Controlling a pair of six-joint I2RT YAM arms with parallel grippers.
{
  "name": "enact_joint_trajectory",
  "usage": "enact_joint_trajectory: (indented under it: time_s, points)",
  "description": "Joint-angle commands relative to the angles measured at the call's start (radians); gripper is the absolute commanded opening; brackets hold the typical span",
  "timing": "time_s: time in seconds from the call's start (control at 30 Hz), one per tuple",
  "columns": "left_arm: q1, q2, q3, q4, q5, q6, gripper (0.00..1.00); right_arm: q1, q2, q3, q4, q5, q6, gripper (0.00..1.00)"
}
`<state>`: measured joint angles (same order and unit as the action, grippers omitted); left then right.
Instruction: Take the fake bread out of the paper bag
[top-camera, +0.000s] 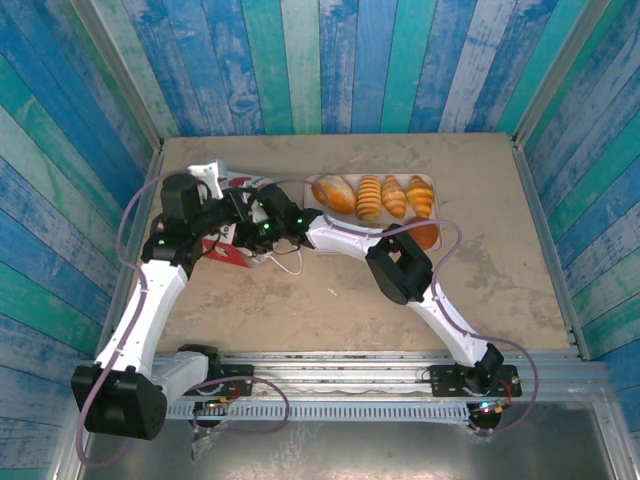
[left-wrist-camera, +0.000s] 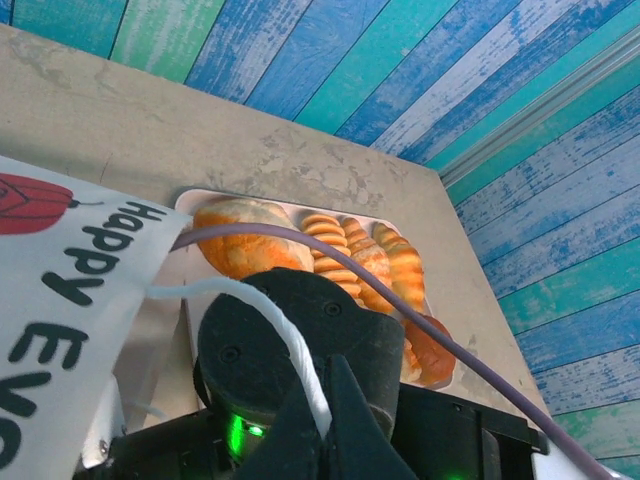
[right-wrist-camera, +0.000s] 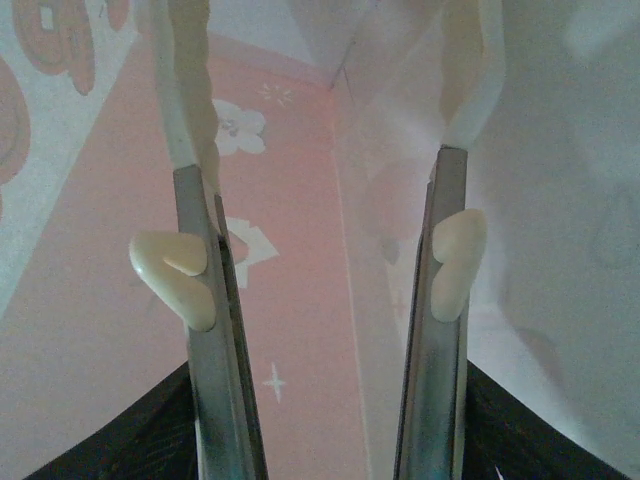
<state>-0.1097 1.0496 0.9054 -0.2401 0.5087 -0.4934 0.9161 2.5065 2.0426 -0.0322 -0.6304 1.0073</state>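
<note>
Fake bread (top-camera: 370, 195) lined up on the tray (top-camera: 431, 181)

Left of it on the tabletop (top-camera: 330, 300) lay the paper bag (left-wrist-camera: 70, 290), left fingers (left-wrist-camera: 350, 440) clenched on its string handle (left-wrist-camera: 290, 350). The right fingers (right-wrist-camera: 210, 350), spread and empty, pointed inside, no bread ahead.

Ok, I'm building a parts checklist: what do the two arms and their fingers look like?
The left arm and right arm have white shells, black joints, green lights and looping lilac cables. The right fingers are flat grey metal blades carrying cream pads.
</note>
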Motion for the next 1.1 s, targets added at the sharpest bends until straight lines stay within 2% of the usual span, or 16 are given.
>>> enact_joint_trajectory:
  time_s: [0.0,0.33,0.47,0.83,0.93,1.07]
  points:
    - [-0.008,-0.014,-0.005,0.000,0.036,0.022,0.00,0.007,0.052,0.079,-0.039,0.024,0.001,0.59]
    - [-0.008,-0.025,0.035,-0.107,0.027,0.102,0.00,-0.013,-0.014,-0.001,-0.066,0.082,-0.070,0.60]
    - [-0.008,-0.020,0.040,-0.127,0.024,0.106,0.00,-0.021,-0.042,-0.054,-0.005,0.089,-0.037,0.61]
    - [-0.010,0.003,0.049,-0.135,0.076,0.101,0.00,-0.021,0.027,0.043,0.027,0.059,0.010,0.63]
    - [-0.010,0.001,0.049,-0.144,0.077,0.106,0.00,-0.020,0.059,0.102,0.007,0.022,0.004,0.59]
    - [-0.010,-0.006,0.052,-0.139,0.083,0.100,0.00,-0.020,0.060,0.097,-0.003,0.035,-0.001,0.58]
